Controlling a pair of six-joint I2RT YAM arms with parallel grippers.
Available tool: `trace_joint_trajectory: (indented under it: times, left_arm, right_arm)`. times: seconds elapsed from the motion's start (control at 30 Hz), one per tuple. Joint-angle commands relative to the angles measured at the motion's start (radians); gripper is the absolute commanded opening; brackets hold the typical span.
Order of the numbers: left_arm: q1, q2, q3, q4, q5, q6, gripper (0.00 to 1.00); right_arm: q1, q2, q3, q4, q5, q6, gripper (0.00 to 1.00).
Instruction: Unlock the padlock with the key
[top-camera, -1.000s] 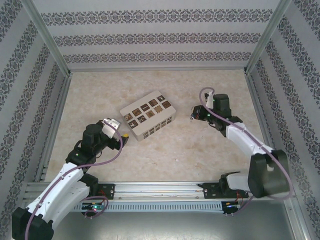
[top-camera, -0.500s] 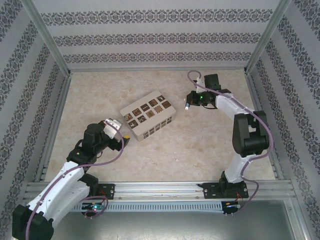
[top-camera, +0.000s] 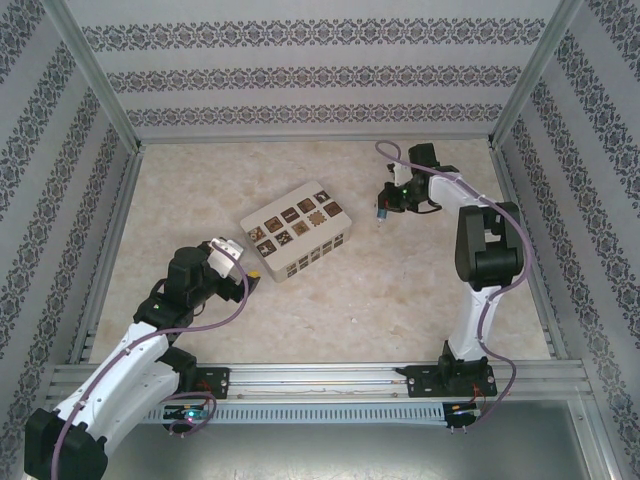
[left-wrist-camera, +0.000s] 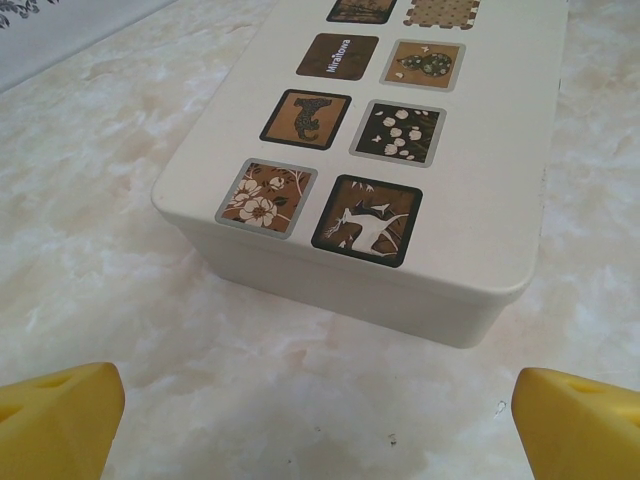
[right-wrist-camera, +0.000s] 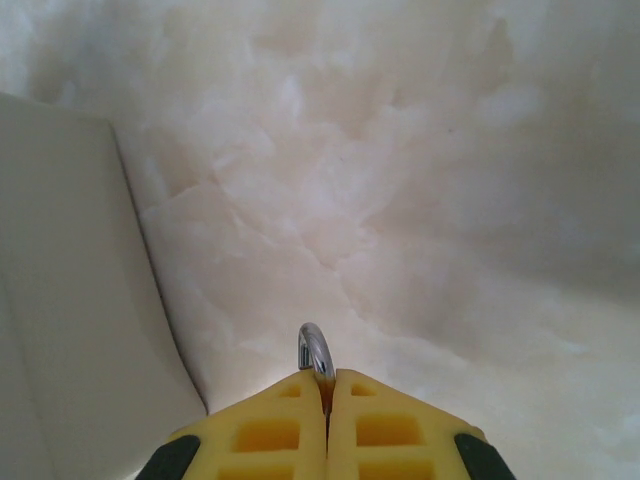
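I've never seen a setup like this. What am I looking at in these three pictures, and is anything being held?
A left robot arm and a right one stand at the near edge of a marbled table. The wide picture is from a camera above; the other two are from cameras on each wrist, looking past yellow fingers. The left gripper is wide open, facing a white box with brown tiles. The right gripper is shut on the padlock; its silvery loop pokes out between the fingers.

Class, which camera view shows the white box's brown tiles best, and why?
Left wrist: the white box sits close, tiles sharp. Top external shows the whole box, small. Right wrist shows perhaps its pale side.
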Motion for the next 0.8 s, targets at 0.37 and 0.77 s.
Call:
trace_joint_trajectory:
  times: [0.37,0.77]
  left_arm:
    - [0.014,0.002,0.012,-0.015,0.019,0.024,1.00]
    - [0.014,0.000,0.013,-0.016,0.012,0.028,1.00]
  right_arm:
    - [-0.006,0.098,0.059,-0.083,0.019,-0.052,0.02]
    - [-0.007,0.083,0.050,-0.081,0.034,-0.050,0.16]
